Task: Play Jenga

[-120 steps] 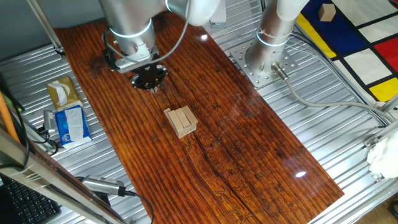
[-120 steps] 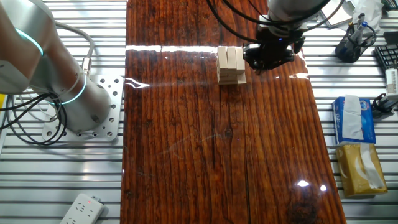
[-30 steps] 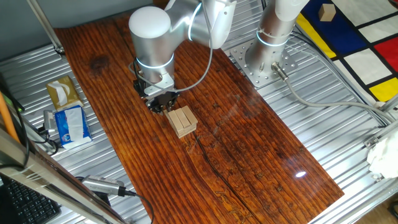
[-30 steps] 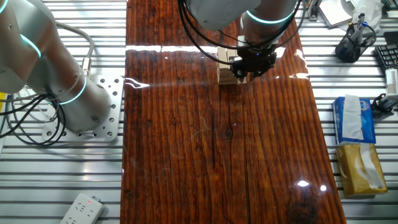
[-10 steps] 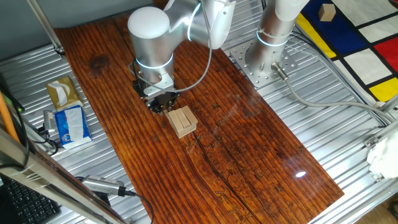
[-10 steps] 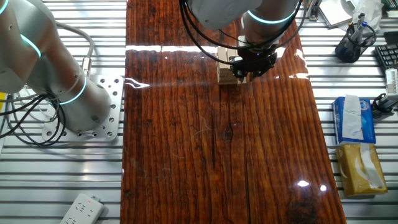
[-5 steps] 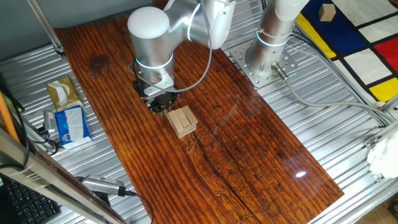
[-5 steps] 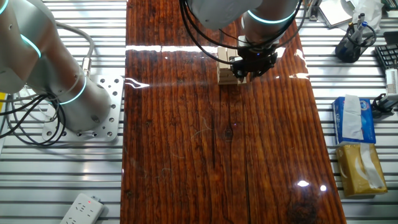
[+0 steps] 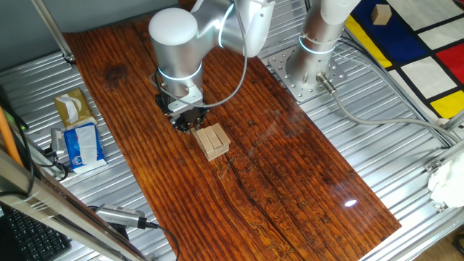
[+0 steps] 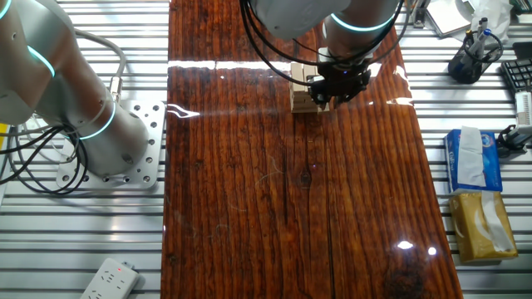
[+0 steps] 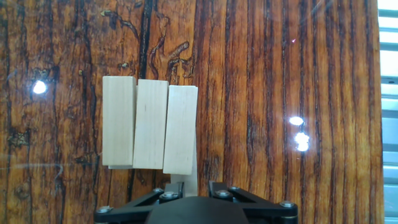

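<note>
As seen along the fingers, the Jenga (image 11: 150, 124) pile sits on the wooden table (image 11: 280, 74) ahead and to the left of the gripper (image 11: 189, 186). Left to right, its three top bars lie abreast, long axes pointing away from the hand; the rightmost is skewed and stands nearest the fingers. A lower bar's end protrudes toward the gripper, apparently between the fingers. Whether the claw is spread or pinching cannot be told. Judged next move: draw that lower bar out lengthwise.
</note>
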`<state>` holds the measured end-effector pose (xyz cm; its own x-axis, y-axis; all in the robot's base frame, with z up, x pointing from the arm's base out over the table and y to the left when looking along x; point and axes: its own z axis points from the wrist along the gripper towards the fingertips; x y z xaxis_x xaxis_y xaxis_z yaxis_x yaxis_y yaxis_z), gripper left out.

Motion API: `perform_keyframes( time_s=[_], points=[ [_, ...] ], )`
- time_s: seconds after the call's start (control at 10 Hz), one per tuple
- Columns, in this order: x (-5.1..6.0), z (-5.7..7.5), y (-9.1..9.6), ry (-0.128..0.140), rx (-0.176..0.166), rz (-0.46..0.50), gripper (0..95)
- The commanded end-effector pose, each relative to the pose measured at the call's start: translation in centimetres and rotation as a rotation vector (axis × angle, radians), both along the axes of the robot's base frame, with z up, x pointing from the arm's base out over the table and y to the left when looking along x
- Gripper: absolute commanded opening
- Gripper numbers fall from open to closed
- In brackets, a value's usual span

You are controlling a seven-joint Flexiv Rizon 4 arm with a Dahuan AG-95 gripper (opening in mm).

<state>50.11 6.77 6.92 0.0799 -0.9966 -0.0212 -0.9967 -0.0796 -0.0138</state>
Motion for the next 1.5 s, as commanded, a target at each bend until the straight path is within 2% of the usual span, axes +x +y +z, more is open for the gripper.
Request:
perform_keyframes(
  time_s=[0.1, 1.5],
  points=[
    [0.03, -0.01, -0.01, -0.001, -0.002, 0.001, 19.0],
    [-0.17, -0.14, -0.10, -0.003, -0.004, 0.020, 19.0]
  ],
)
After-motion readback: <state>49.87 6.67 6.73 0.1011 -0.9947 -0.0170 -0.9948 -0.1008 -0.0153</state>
